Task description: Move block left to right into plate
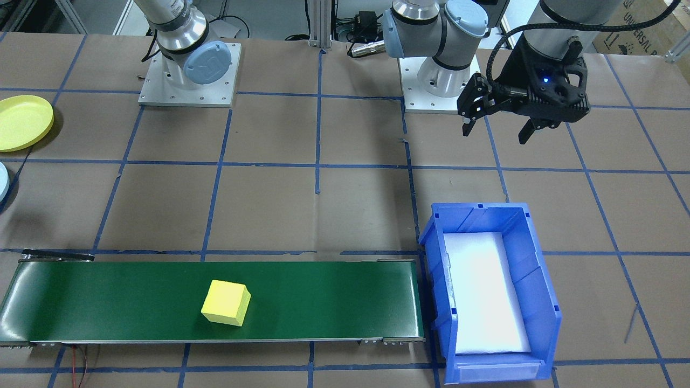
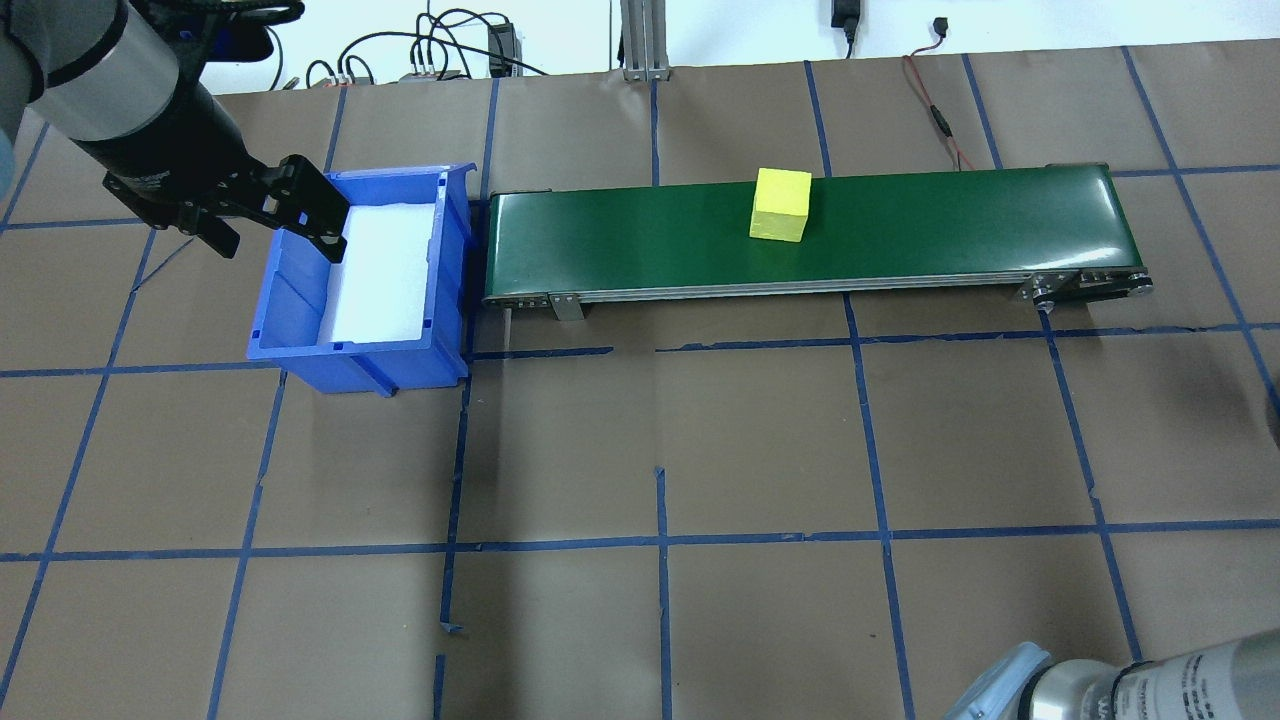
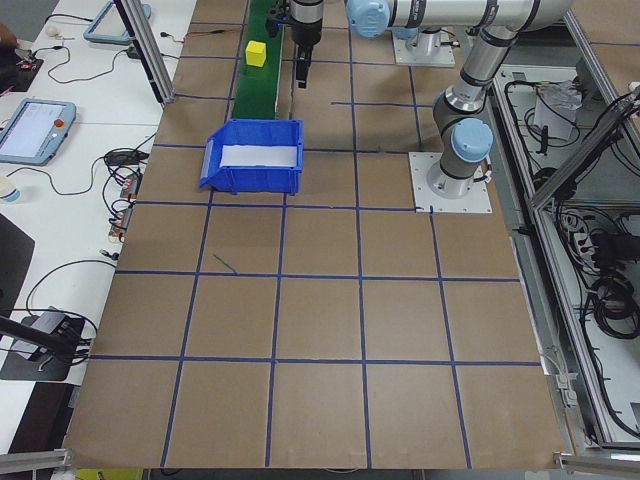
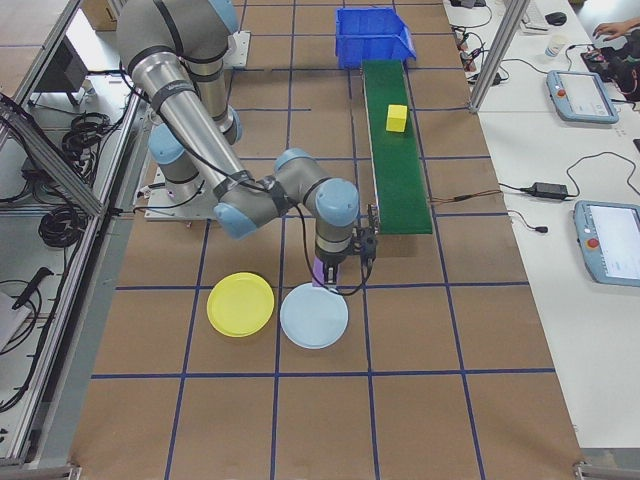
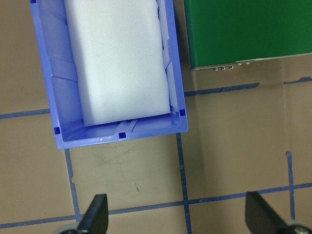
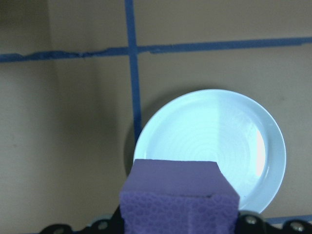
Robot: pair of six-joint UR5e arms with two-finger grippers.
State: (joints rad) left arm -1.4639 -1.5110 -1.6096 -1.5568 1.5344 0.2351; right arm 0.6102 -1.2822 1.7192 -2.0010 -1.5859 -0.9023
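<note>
The yellow plate (image 4: pixel 240 304) lay on the table beside the light blue plate (image 4: pixel 314 315), the two rims nearly touching. The right gripper (image 4: pixel 345 262) hung just above the far rim of the light blue plate, pinching a purple block (image 6: pixel 179 199). Both plates held nothing. The blue bin (image 2: pixel 365 280), at the green conveyor belt's (image 2: pixel 800 235) end, held only a white pad. A yellow block (image 2: pixel 781 204) sat mid-belt. The left gripper (image 1: pixel 498 127) hovered beside the bin, fingers spread, holding nothing.
</note>
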